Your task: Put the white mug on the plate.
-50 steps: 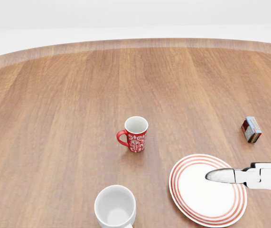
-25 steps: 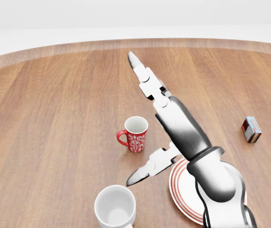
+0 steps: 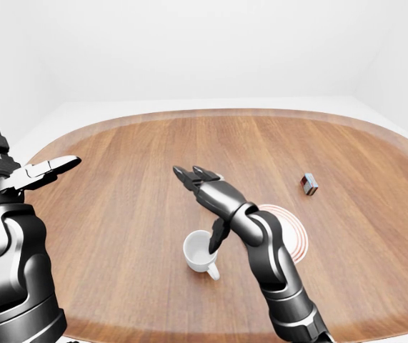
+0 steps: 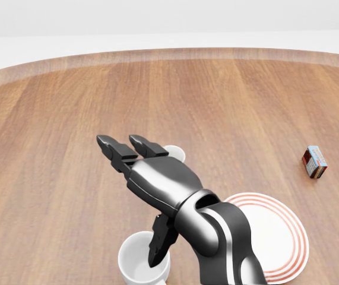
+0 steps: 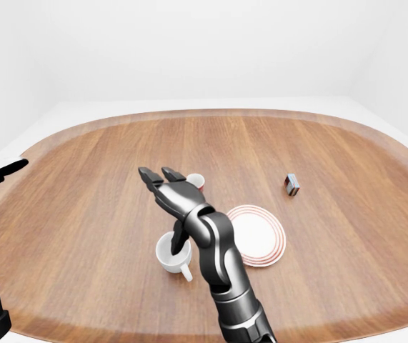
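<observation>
White mug [image 5: 172, 254] upright on the table [image 3: 139, 214], near the edge closest to the robot, just left of plate [image 5: 259, 243] | right hand [image 4: 151, 196] open over mug, holding nothing, thumb dipping at its rim | left hand [image 3: 43, 171] open, empty, at table's left edge | wide bare wood toward the top | small box [image 3: 309, 184] to the right.

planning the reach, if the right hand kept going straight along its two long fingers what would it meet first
Probably only bare table, not the red patterned mug, mostly hidden just beyond the right hand. The long fingers point to the upper left in the head view; depth is unclear. The thumb dips into the white mug.
</observation>
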You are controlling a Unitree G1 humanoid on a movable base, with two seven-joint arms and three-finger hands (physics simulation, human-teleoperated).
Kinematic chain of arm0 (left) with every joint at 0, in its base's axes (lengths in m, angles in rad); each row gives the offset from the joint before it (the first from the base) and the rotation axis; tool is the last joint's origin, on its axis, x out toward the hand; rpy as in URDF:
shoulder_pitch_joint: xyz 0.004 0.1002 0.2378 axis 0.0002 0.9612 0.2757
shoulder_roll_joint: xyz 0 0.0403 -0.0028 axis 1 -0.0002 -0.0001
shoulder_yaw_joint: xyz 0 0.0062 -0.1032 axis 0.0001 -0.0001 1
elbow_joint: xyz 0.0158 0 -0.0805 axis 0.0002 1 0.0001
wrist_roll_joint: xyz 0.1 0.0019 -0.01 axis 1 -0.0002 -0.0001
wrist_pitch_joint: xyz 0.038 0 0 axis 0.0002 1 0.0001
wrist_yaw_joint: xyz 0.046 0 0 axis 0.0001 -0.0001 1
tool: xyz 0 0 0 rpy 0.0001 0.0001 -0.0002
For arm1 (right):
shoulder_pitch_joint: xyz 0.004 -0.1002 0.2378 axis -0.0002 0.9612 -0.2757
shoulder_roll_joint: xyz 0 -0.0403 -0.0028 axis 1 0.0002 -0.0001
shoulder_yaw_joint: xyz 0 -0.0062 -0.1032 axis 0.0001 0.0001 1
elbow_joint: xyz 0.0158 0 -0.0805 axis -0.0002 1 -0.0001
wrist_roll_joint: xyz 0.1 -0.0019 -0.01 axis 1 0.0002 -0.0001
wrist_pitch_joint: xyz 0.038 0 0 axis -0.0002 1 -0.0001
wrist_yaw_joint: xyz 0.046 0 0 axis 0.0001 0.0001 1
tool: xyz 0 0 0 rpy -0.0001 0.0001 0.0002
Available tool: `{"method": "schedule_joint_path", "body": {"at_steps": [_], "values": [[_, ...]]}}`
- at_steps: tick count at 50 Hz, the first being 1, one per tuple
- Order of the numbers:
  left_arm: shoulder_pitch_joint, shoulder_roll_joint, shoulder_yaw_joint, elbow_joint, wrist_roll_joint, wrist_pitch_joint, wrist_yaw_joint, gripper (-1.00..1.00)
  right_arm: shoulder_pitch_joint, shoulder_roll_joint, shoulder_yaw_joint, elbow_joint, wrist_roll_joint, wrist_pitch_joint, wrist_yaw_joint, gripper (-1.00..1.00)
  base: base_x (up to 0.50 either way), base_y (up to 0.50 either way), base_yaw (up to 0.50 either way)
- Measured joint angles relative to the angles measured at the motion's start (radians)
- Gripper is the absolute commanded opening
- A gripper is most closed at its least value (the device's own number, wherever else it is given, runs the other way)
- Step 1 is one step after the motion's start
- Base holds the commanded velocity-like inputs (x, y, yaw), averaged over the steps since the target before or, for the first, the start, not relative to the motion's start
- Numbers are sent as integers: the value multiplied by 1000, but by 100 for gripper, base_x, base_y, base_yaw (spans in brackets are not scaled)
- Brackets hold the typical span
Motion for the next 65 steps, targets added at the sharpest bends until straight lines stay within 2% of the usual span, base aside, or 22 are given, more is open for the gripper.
{"method": "schedule_joint_path", "body": {"at_steps": [12,28,47,65], "values": [[1,-2,-1,-3,2,0,0,100,53,43,40,7,-157,0,0,100,0,0,0],[1,-4,-3,2,8,0,-1,100,114,60,81,23,-240,0,0,100,0,0,0],[0,-4,-5,7,10,0,-2,100,177,55,116,15,-291,0,0,100,0,0,0],[2,-4,-3,4,9,0,-1,100,202,49,128,104,-267,0,0,100,0,0,0]]}}
